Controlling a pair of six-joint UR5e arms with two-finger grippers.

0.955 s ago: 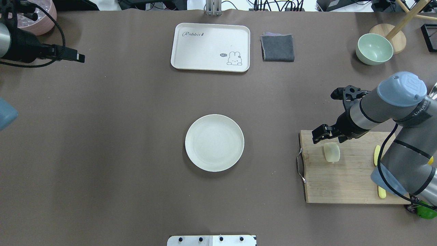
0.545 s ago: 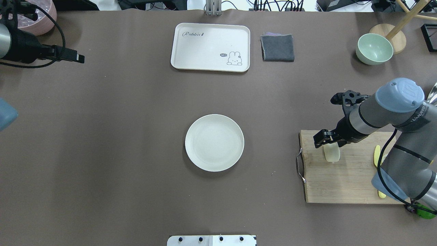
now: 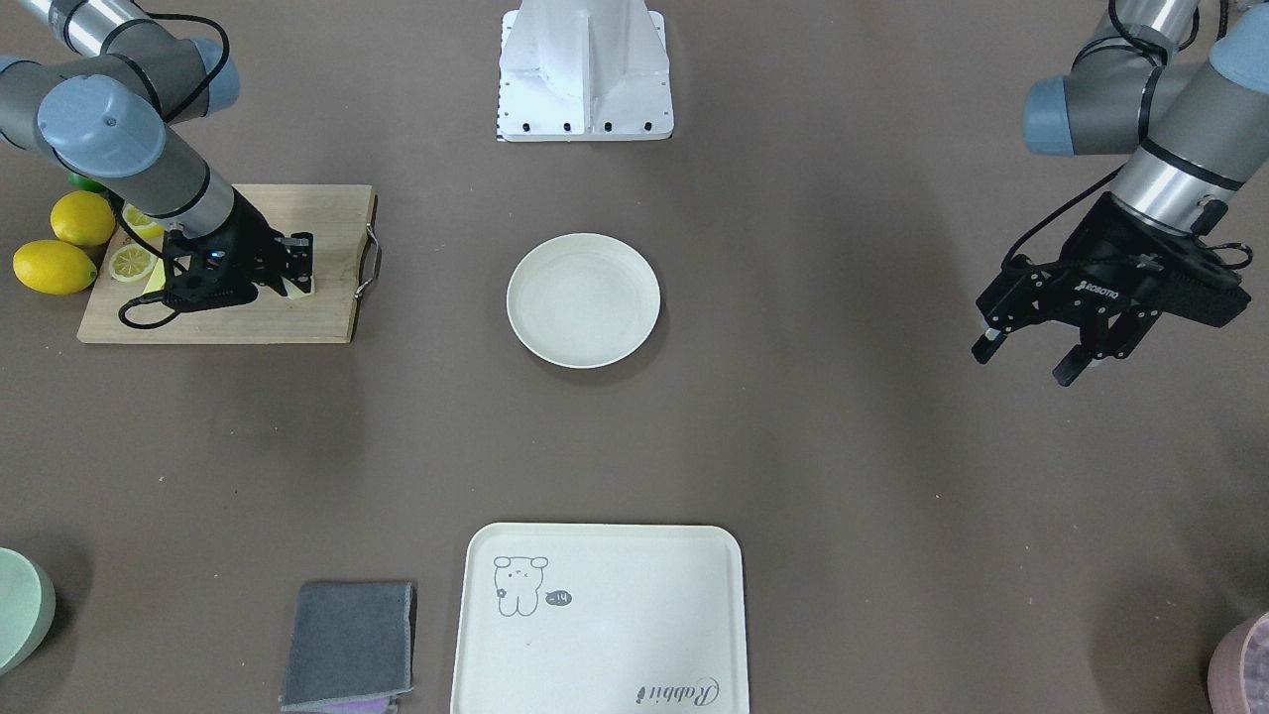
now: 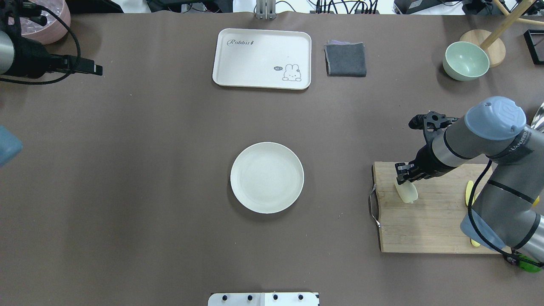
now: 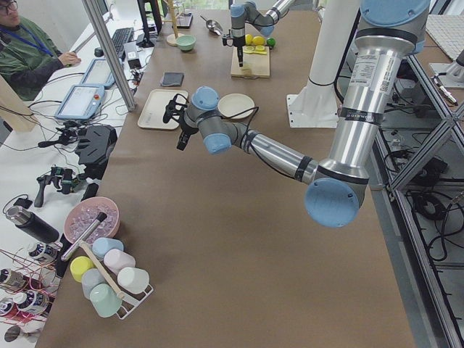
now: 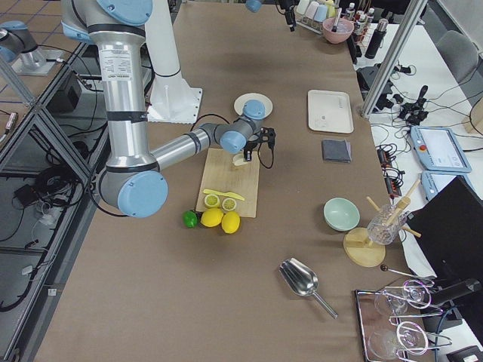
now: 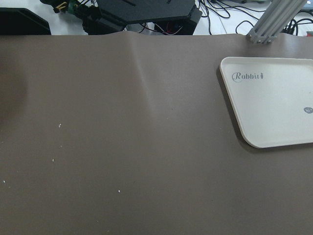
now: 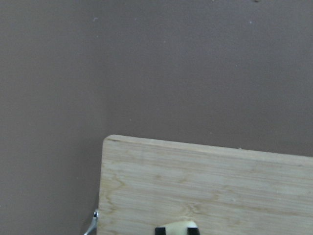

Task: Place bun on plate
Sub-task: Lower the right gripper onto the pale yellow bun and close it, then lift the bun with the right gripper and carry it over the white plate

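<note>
The bun point(image 4: 408, 193), a small pale cream block, is tilted on the wooden cutting board point(image 4: 429, 221) at the table's right. My right gripper point(image 4: 403, 176) stands over the bun's far end and is shut on it. In the right wrist view the bun point(image 8: 179, 226) shows at the bottom edge between two black fingertips. The plate point(image 4: 267, 177), round and off-white, lies bare at the table's centre, well left of the board. My left gripper point(image 3: 1024, 363) hangs open above the far left table, holding nothing.
Lemons point(image 3: 59, 266) and lemon slices point(image 3: 131, 263) sit at the board's outer end. At the far side lie a cream tray point(image 4: 262, 58) with a rabbit drawing, a folded grey cloth point(image 4: 345, 59) and a green bowl point(image 4: 466, 60).
My right gripper came down over the bun and closed on it. The bun, which lay flat, now stands tilted and slightly further left. The left arm barely moved.
</note>
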